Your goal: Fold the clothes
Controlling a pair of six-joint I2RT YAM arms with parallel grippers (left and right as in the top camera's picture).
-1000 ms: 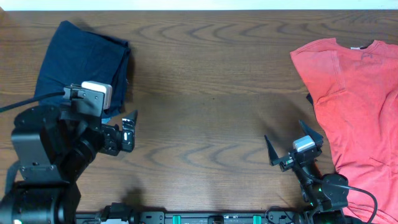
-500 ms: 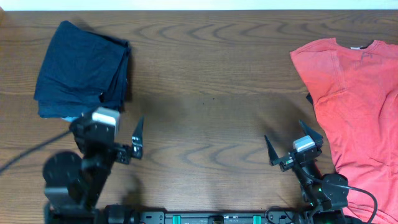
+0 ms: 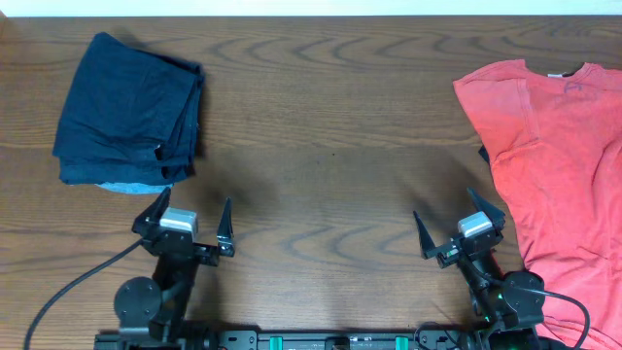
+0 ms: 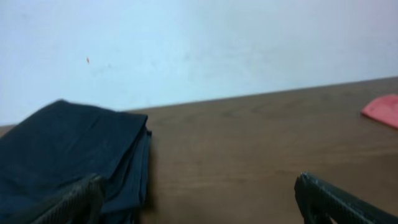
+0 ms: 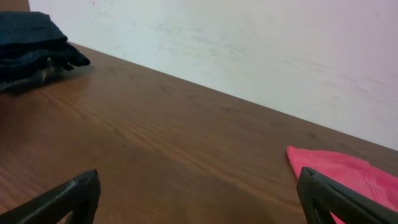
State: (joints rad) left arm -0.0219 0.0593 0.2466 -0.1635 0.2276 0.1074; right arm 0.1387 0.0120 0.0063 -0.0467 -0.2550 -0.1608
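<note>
A folded dark navy garment point(image 3: 128, 109) lies at the table's back left; it also shows in the left wrist view point(image 4: 68, 152) and far off in the right wrist view point(image 5: 34, 40). A red T-shirt point(image 3: 559, 156) lies spread flat at the right, its edge visible in the right wrist view point(image 5: 348, 174) and the left wrist view point(image 4: 382, 110). My left gripper point(image 3: 185, 222) is open and empty near the front edge, just in front of the navy garment. My right gripper point(image 3: 457, 227) is open and empty near the front edge, just left of the red shirt.
The wooden table point(image 3: 330, 146) spans the view, with a white wall point(image 5: 249, 43) behind its far edge. A black cable point(image 3: 68, 292) trails from the left arm at the front left.
The left arm has drawn back from the navy garment to the front edge, gripper open and empty. The right arm has not moved.
</note>
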